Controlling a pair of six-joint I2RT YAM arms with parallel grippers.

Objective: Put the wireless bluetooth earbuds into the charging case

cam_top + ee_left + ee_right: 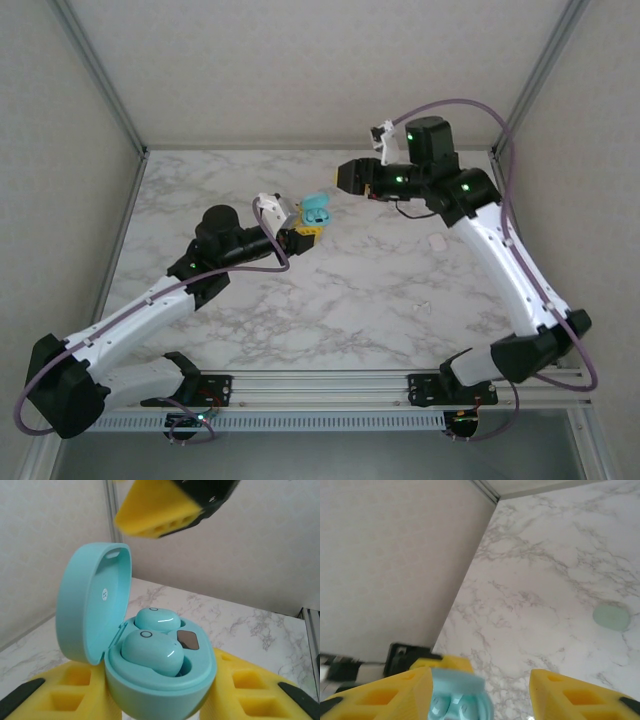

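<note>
Insertion looks done: both earbuds (152, 652) sit in their wells inside the charging case (160, 680), one in front, one behind, tops bulging above the rim. Neither looks tilted, as far as the left wrist view shows. Probably left: shut the lid (92, 600), which stands upright on its hinge, and maybe set the case down.

Case is off the desk (380, 300), held up mid-air near the centre-back of the workspace. Left hand (303, 232) pinches the case's lower half, with a yellow pad on each side of the base. Right hand (352, 176) hangs just above and beside the case, fingers spread, nothing between them; its wrist view shows bare desk in the gap and the case low by one finger.

Materials:
- Case is smooth, hard plastic in light teal, a rounded pebble shape. The lid inside is matte with a tiny round mark.
- Earbuds are the same teal and glossy, catching highlights. They are egg-shaped domes, each with a small ring mark on top.
- A small dark glossy square (188, 640) sits between the wells; I can't tell what it is.
- Finger pads are yellow, with moulded rectangular pockets and black backing.
- Desk is white marble-look with grey veins, and flat. A pale greenish rounded piece (611, 616) lies on it, well apart from the case.
</note>
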